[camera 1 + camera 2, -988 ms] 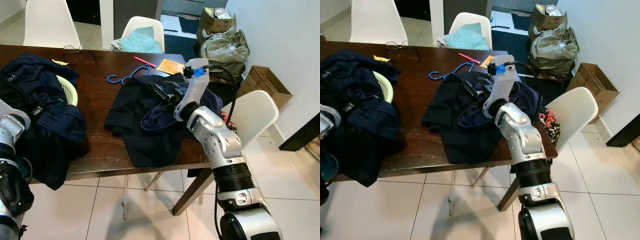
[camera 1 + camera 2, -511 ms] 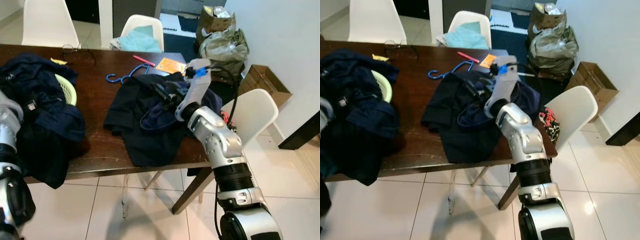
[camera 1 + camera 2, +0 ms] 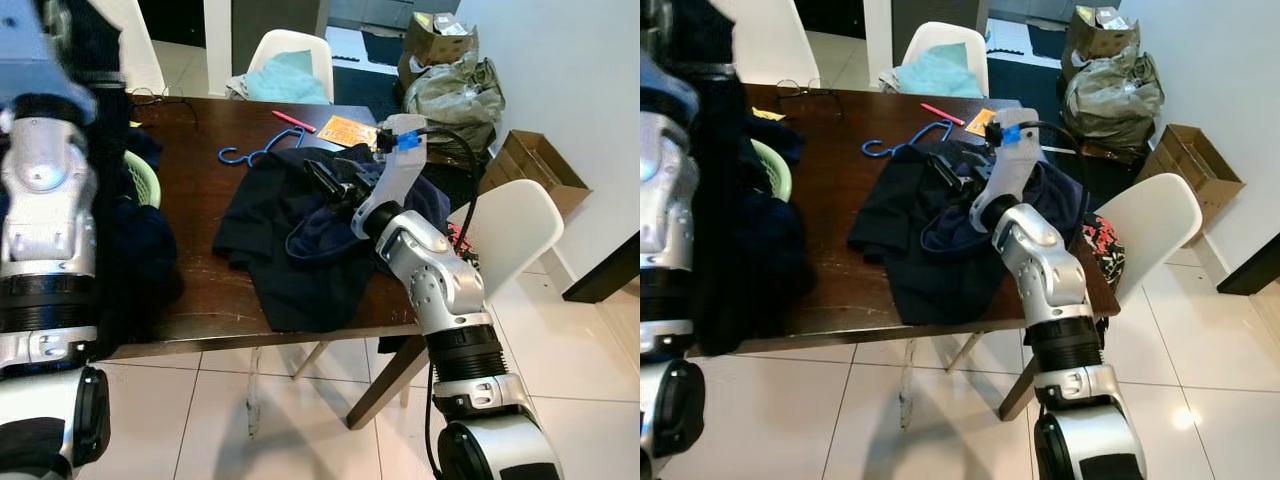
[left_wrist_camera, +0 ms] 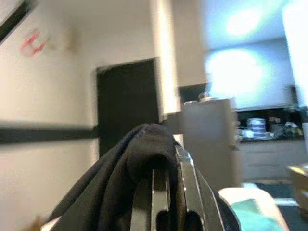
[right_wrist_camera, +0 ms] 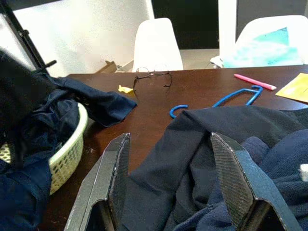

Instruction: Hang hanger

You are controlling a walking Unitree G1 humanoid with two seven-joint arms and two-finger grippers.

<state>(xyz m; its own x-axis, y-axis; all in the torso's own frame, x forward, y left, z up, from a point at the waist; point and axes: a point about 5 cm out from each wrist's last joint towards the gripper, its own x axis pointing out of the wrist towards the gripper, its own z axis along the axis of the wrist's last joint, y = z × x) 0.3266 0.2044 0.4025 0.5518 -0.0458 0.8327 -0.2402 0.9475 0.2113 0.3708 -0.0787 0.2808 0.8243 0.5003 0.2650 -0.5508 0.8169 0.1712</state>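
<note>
A blue hanger (image 3: 262,150) lies on the dark wooden table (image 3: 200,290), its hook end free and its far end under a dark navy garment (image 3: 290,240) spread on the tabletop. My right gripper (image 5: 171,144) hovers open just above that garment, with the hanger (image 5: 226,98) ahead of its fingers (image 3: 322,182). My left arm (image 3: 45,180) is raised high at the left. My left gripper (image 4: 166,166) is shut on another dark garment (image 4: 120,183), which hangs down along the arm (image 3: 125,250).
A pale green basket (image 5: 67,154) with dark clothes sits at the table's left end. Glasses (image 5: 151,74), a pink pen (image 3: 292,121) and an orange paper (image 3: 345,131) lie at the far edge. White chairs (image 3: 505,230) stand at the right and behind; bags (image 3: 450,85) and a box (image 3: 530,165) lie beyond.
My left arm has swung up from low at the left, lifting the dark garment off the basket pile. The right gripper has stayed over the garment on the table.
</note>
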